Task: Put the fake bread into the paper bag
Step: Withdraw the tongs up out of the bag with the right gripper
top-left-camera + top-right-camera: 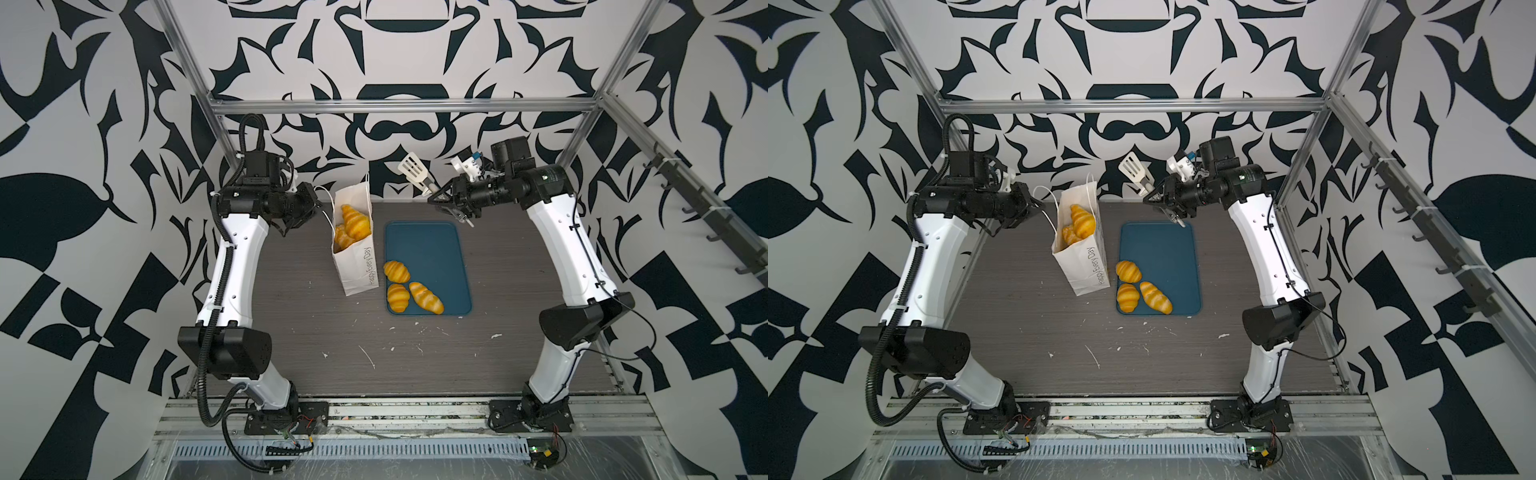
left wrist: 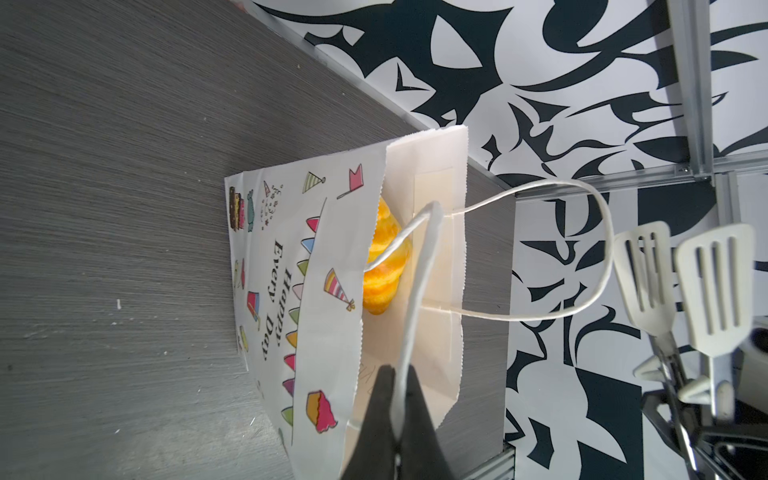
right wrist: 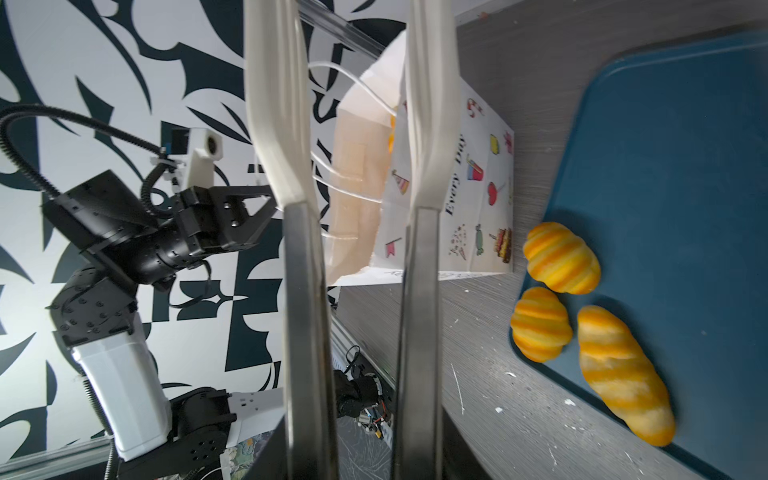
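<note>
While our left gripper (image 2: 395,372) pins the paper bag (image 2: 328,316) handle (image 2: 415,270), our right gripper (image 1: 438,198), clamped on parted tongs (image 1: 411,167), is nearer the fake bread (image 1: 397,271) on the tray (image 1: 432,249).

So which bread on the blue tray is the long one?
The striped loaf, slantwise, rightmost on the tray in both top views; the two pastries beside it are short and rounded.
</note>
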Action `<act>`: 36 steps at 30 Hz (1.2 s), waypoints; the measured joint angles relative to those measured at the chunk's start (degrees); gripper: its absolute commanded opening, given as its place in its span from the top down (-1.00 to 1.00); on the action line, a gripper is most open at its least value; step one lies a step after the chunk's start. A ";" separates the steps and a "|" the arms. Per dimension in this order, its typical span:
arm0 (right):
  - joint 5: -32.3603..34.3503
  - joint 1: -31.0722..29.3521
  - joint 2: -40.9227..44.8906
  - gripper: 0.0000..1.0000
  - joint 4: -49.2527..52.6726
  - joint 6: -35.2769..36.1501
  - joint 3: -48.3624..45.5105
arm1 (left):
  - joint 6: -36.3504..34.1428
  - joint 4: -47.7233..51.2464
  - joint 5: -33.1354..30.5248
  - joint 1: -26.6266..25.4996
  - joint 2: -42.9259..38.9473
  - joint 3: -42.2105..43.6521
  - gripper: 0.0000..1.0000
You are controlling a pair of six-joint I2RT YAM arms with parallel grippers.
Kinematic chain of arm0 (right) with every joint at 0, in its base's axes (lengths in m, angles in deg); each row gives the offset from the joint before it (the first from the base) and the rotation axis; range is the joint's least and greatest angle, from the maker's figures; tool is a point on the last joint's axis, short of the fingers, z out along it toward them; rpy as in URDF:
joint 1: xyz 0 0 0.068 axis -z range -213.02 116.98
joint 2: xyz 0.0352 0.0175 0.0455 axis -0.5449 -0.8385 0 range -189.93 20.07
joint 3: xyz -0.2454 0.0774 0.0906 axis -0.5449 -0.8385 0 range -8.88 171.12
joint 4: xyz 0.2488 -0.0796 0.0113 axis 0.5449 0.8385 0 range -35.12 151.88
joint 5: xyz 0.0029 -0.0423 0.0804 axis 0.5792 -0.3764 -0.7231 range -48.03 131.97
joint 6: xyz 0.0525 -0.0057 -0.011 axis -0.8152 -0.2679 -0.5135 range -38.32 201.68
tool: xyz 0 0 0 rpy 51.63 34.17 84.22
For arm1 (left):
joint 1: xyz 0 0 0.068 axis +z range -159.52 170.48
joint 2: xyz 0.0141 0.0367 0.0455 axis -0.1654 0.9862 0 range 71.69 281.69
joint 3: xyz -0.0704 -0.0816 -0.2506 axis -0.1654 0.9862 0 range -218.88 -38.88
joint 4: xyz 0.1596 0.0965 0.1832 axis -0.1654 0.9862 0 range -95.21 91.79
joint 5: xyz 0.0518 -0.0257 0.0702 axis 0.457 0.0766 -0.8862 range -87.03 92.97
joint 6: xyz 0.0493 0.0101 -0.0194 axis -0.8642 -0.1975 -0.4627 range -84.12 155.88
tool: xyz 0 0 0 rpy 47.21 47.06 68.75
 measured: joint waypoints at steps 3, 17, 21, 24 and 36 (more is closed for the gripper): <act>1.27 0.07 1.05 0.19 1.14 0.87 -3.63 | 0.00 0.17 -0.94 0.22 -0.59 0.00 1.00; 9.77 -2.03 3.28 0.18 3.80 5.38 -14.08 | 0.00 0.28 -1.46 0.24 -0.85 0.00 1.00; 13.75 -5.25 3.26 0.18 5.86 7.63 -14.08 | 0.02 0.26 -1.36 0.24 -0.85 0.00 1.00; 16.59 -7.41 2.97 0.15 7.45 9.25 -14.10 | 0.02 0.24 -1.25 0.24 -0.83 0.00 1.00; 25.40 -11.52 -0.98 0.09 10.56 13.16 -14.49 | 0.11 0.20 -0.42 0.24 -0.79 0.00 1.00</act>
